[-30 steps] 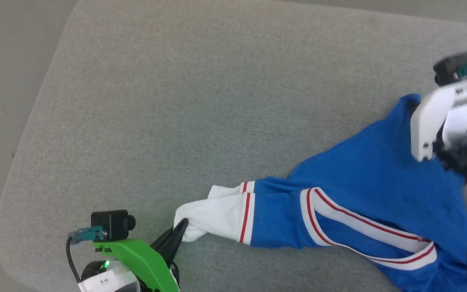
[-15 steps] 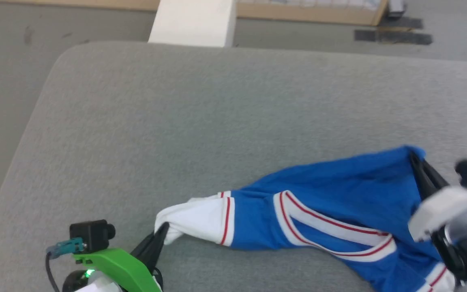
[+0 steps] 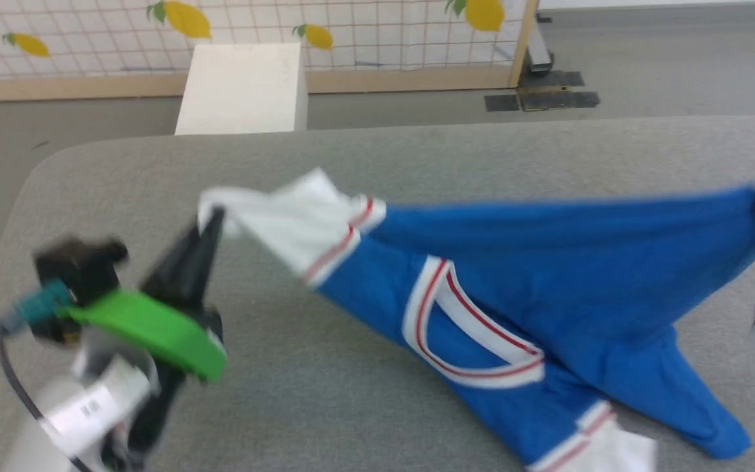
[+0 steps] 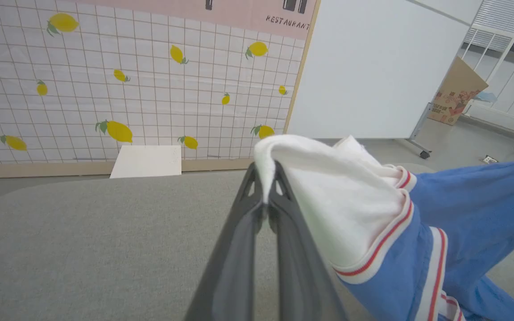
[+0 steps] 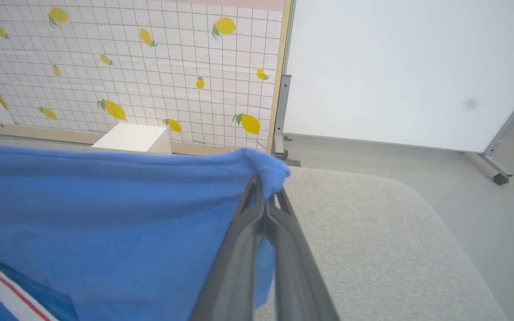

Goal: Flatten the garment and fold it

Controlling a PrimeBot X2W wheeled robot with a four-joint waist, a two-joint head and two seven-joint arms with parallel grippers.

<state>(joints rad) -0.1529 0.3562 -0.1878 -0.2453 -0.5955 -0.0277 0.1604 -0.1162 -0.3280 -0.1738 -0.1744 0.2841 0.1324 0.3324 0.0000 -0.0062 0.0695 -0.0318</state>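
Stretching the garment (image 3: 548,262) taut between the two arms looks like the step in hand, so that it can be laid flat on the grey padded table (image 3: 351,157) before any fold. The left gripper (image 4: 263,174) has its long dark fingers pressed tight together on a bunched corner of the white sleeve panel (image 4: 337,196); the right gripper (image 5: 266,185) is pinched closed in the same way on a rolled blue edge at the opposite end. The jersey hangs between them above the table, its upper edge drawn nearly straight; the lower part sags, and a blue point and a white-trimmed end rest on the surface near the front edge.

To do this well, the arms should probably draw apart evenly and at one height, only until the slack is gone; each grip takes just a small bite of fabric, so a harder pull could slip the cloth out of the fingers; lowering both ends together, hanging part first, should let the body settle without fresh creases.

The cloth looks thin, soft and limp, a smooth knit that drapes in long folds; the body is bright blue with white panels; white bands edged with thin red stripes cross it, one looped in a narrow V mid-body. The table covering looks like coarse matte felt with rounded corners; it likely offers enough friction to hold the fabric where it lands.
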